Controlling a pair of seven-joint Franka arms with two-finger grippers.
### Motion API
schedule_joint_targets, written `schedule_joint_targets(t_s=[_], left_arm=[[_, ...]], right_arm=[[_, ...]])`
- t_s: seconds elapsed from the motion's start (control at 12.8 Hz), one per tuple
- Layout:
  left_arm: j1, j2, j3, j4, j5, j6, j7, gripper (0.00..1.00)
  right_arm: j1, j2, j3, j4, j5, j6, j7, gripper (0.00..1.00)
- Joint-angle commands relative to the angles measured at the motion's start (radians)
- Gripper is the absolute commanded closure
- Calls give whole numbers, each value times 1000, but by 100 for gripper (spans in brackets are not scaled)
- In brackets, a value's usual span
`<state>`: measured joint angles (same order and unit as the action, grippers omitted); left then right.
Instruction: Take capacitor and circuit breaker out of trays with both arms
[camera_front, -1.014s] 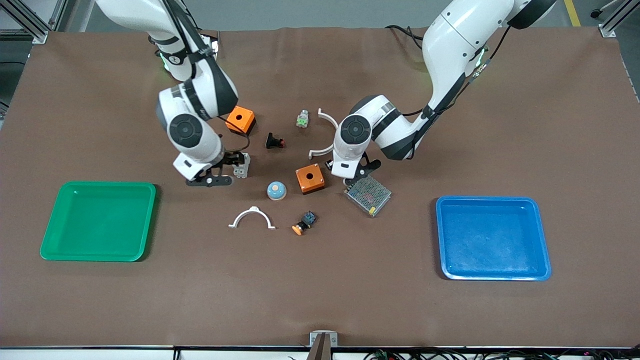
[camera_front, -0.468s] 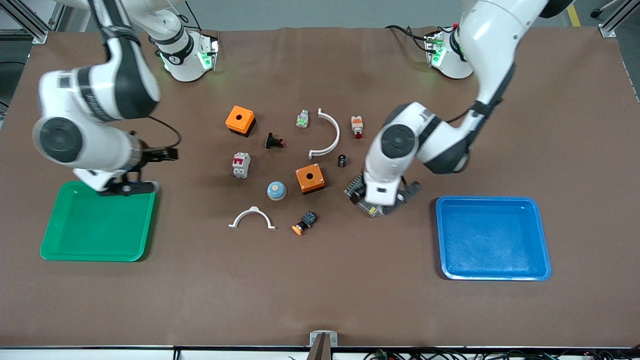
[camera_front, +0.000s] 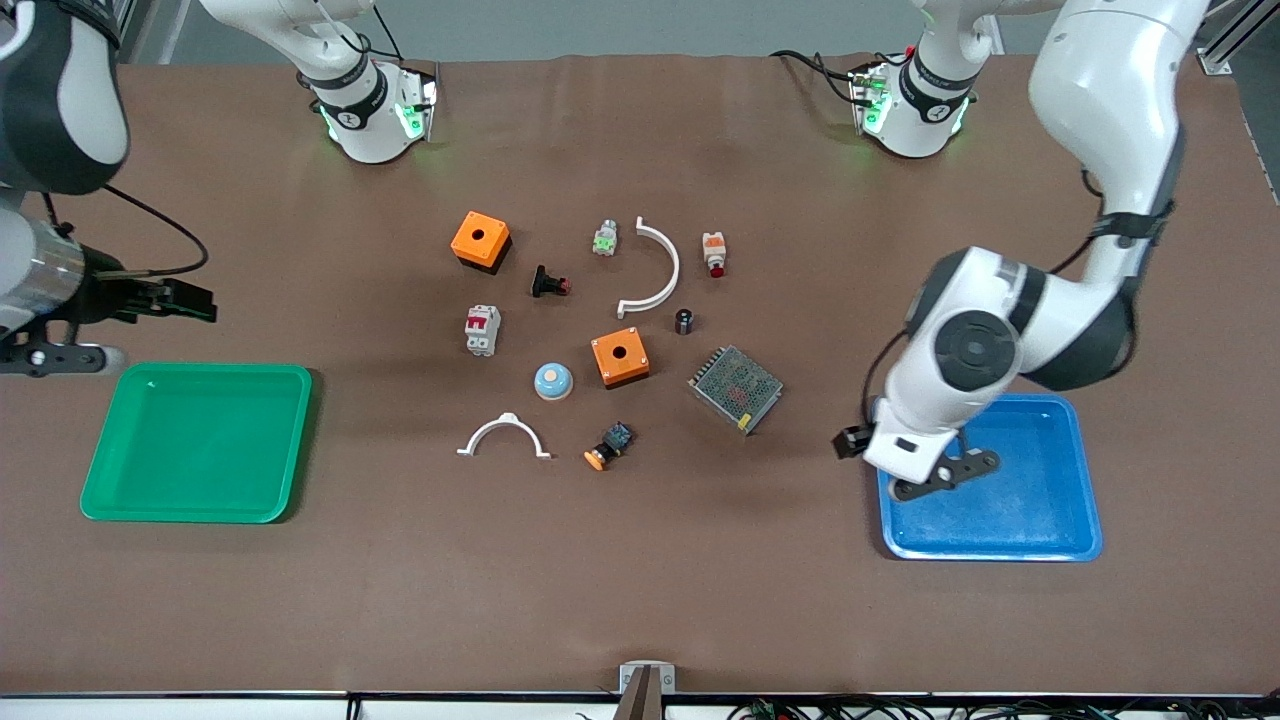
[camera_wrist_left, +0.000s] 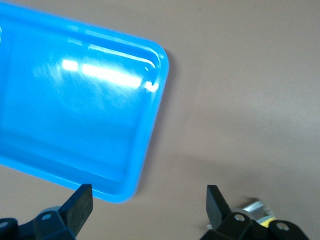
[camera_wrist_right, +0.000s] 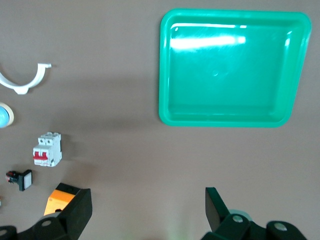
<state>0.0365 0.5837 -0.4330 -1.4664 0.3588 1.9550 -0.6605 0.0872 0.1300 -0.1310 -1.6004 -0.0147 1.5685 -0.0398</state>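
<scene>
The capacitor (camera_front: 685, 321), a tiny black cylinder, stands on the table mat beside the white arc. The breaker (camera_front: 482, 330), light grey with a red lever, lies nearer the right arm's end; it also shows in the right wrist view (camera_wrist_right: 47, 150). My left gripper (camera_front: 940, 472) hangs open and empty over the blue tray's (camera_front: 1085, 480) edge; the left wrist view shows its gripper (camera_wrist_left: 147, 205) by the tray's corner (camera_wrist_left: 150, 125). My right gripper (camera_front: 55, 358) hangs open and empty beside the green tray (camera_front: 290, 440); in the right wrist view (camera_wrist_right: 147, 210) the tray (camera_wrist_right: 165, 75) is empty.
Two orange boxes (camera_front: 480, 240) (camera_front: 619, 358), a black push-button (camera_front: 548, 284), a mesh-covered metal box (camera_front: 735, 387), two white arcs (camera_front: 655, 268) (camera_front: 504, 434), a blue dome (camera_front: 552, 380), a white-and-orange part (camera_front: 713, 252) and other small parts lie mid-table.
Both arms swung outward from the cluster of parts, the left to the blue tray, the right to the green tray. Both grippers are empty; the breaker and capacitor stayed on the table.
</scene>
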Motion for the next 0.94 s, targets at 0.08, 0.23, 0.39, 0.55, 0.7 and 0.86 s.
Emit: schedule_joint_targets(t_s=[0.08, 0.23, 0.39, 0.55, 0.7, 0.86], left_arm=[[25, -39, 20, 100, 19, -145, 275, 0], [66, -76, 17, 101, 11, -146, 385, 0], [109, -126, 8, 100, -1, -165, 453, 0], [118, -189, 22, 100, -110, -224, 496, 0], [131, -264, 80, 90, -161, -252, 568, 0], [116, -315, 135, 87, -166, -316, 648, 0]], right_arm=[[-40, 7, 18, 28, -11, -15, -46, 0], [-67, 7, 19, 28, -7, -15, -66, 0], [-73, 8, 18, 30, -5, -15, -71, 0], [-77, 8, 18, 34, -4, -15, -72, 0], [-77, 10, 19, 43, -1, -15, -66, 0], [-78, 10, 18, 43, -2, -15, -65, 0]])
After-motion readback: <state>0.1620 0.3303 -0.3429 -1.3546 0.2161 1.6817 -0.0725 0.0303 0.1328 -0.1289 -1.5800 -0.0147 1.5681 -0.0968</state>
